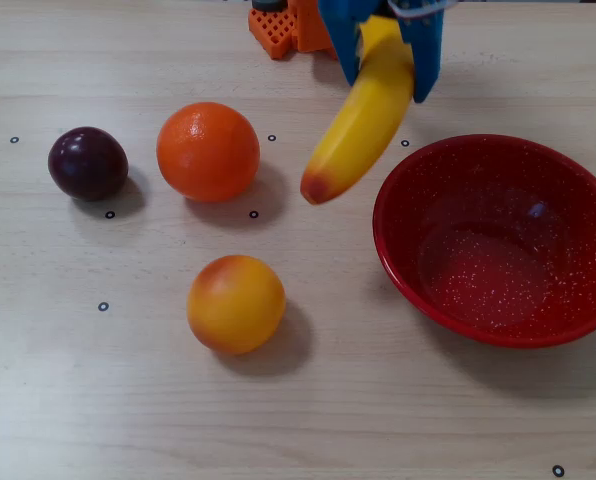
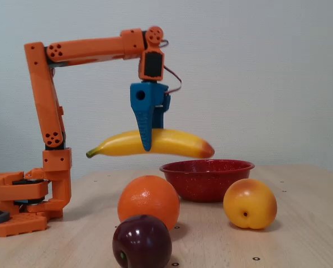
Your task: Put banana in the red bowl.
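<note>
The yellow banana (image 1: 363, 125) hangs in the air, held near its middle by my blue gripper (image 1: 388, 70), which is shut on it. In the fixed view the banana (image 2: 172, 143) lies level, well above the table, stem to the left and orange-red tip to the right, with the gripper (image 2: 147, 146) pointing straight down. The red bowl (image 1: 498, 160) sits empty on the table at the right of the overhead view, just beside the banana's tip. In the fixed view the bowl (image 2: 207, 177) stands behind and below the banana.
An orange (image 1: 208, 151), a dark plum (image 1: 88, 163) and a yellow-orange peach (image 1: 236, 304) lie on the wooden table left of the bowl. The arm's orange base (image 2: 21, 206) stands at the left of the fixed view.
</note>
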Tool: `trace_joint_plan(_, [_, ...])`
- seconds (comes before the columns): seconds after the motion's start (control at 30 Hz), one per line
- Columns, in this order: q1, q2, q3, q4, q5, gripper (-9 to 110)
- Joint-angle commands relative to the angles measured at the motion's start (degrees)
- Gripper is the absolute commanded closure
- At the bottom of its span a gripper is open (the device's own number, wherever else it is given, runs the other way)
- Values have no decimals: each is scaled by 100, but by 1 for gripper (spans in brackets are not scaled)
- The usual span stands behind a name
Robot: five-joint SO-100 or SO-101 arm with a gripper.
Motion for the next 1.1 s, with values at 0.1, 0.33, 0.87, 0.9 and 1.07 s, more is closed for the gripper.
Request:
trace_joint_plan(0.1, [0,932,-1151,255,-70,102])
trace_joint_plan(0.33, [-396,853,-1670,-105,237,102])
trace_joint_plan(0.87, [-1397,114,-2127,-1371,1274,102])
trace_joint_plan(0.9, [-1433,35,-2188,-1424,1310,102])
trace_joint_plan(1.07, [-1547,-422,-2391,-1854,1503,102])
